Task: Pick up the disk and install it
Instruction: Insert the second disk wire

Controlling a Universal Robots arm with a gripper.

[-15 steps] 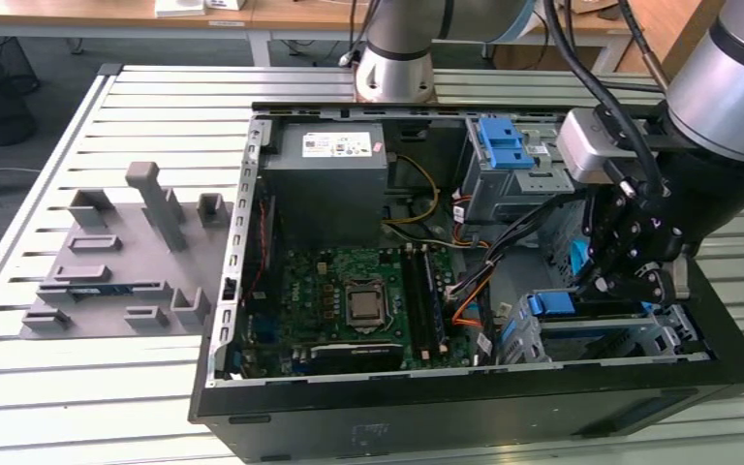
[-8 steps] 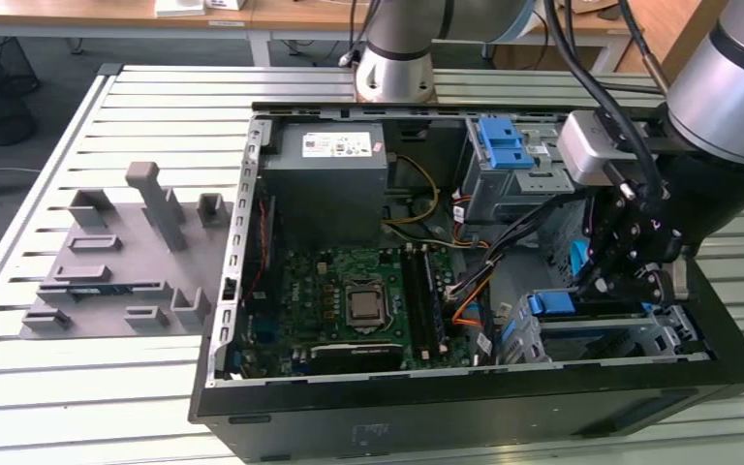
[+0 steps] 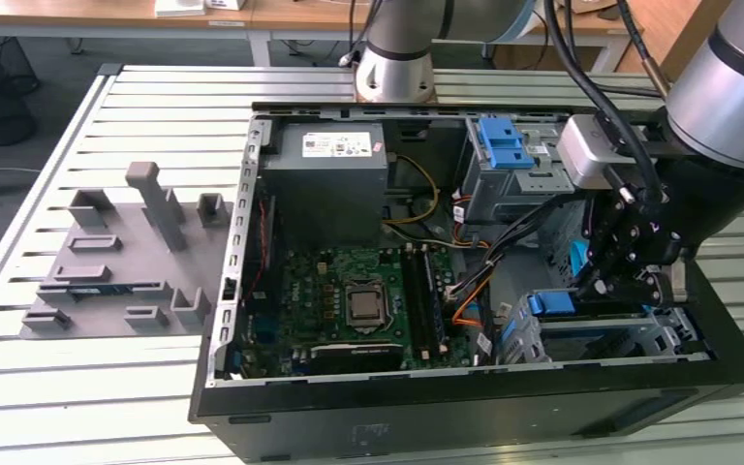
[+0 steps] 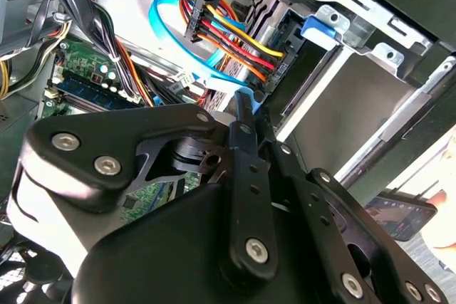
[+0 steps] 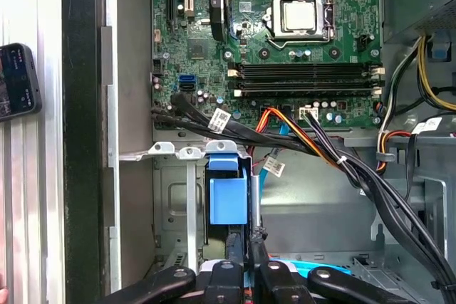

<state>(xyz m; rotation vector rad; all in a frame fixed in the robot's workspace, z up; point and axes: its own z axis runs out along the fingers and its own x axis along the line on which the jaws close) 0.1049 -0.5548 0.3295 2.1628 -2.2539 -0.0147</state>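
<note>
My tool (image 3: 620, 281) hangs inside the open computer case (image 3: 236, 291), low over the drive cage (image 3: 663, 334) at the corner of the case on the exterior view's right, nearest that camera. In the first wrist view its fingers (image 5: 251, 247) stand pressed close together on the thin upright edge just below a blue plastic tab (image 5: 229, 198); I take that to be the rail of the disk (image 5: 239, 243), which stands on edge in the cage slot, though its metal body is mostly hidden from me. In the exterior view the same blue tab (image 3: 553, 303) shows just beside my tool, at the cage's top edge.

The motherboard (image 3: 359, 300) lies flat on the case floor beside the cage, with the bare processor (image 5: 300, 16) in its socket. A bundle of black, orange and red cables (image 5: 299, 140) crosses between the board and the cage. The grey power supply (image 3: 326, 160) sits at the far end of the case from the cage, and a second blue-fronted bay (image 3: 504, 145) stands next to it. The case rests on a slatted metal counter (image 3: 101, 387), and a grey fixture (image 3: 120, 257) lies on the counter beside the case, on the exterior view's left.
</note>
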